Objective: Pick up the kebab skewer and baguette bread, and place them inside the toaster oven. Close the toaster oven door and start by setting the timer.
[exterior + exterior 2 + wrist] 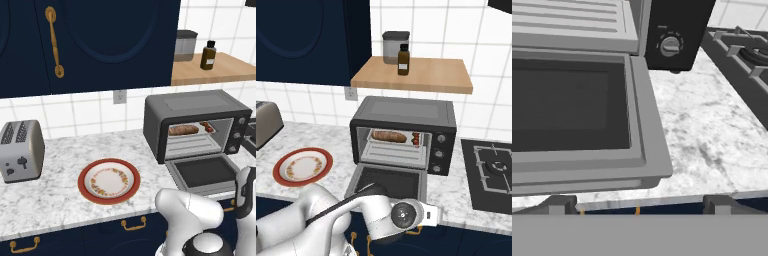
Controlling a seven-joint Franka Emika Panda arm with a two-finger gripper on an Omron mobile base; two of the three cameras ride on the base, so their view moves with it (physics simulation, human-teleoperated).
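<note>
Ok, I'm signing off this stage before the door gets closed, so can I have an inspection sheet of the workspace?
Surface: marble counter, bare around the plate.
Job's things: baguette and skewer lie on the rack inside the toaster oven; door hangs open, flat.
Clutter: empty plate, silver toaster.
End effector: open, low at the door's front right corner, holding nothing.
Cables: nothing seen.
Surroundings: shelf with bottle and canister; hob to the right; dark cabinets above.
</note>
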